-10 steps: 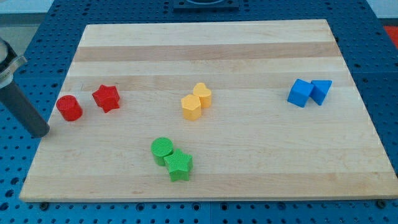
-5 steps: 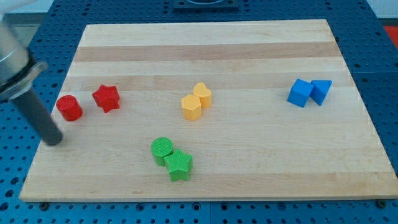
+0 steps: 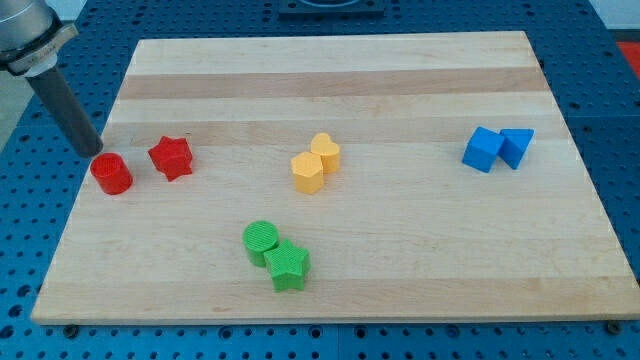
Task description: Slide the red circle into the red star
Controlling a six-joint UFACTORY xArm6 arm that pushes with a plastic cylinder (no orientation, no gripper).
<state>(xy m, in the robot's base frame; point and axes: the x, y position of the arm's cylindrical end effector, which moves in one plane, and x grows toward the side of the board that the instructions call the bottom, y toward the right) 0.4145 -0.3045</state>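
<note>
A: How far along is the task judged to be in the camera view?

B: Little is done. The red circle (image 3: 111, 174) is seen just below my tip (image 3: 92, 150), and the red star (image 3: 171, 157) sits to the tip's right, near the circle but apart. The gap is yet to be closed.

A: And the end effector?

B: A bare rod; nothing is held. No containers are seen on the counter (image 3: 400, 80).
</note>
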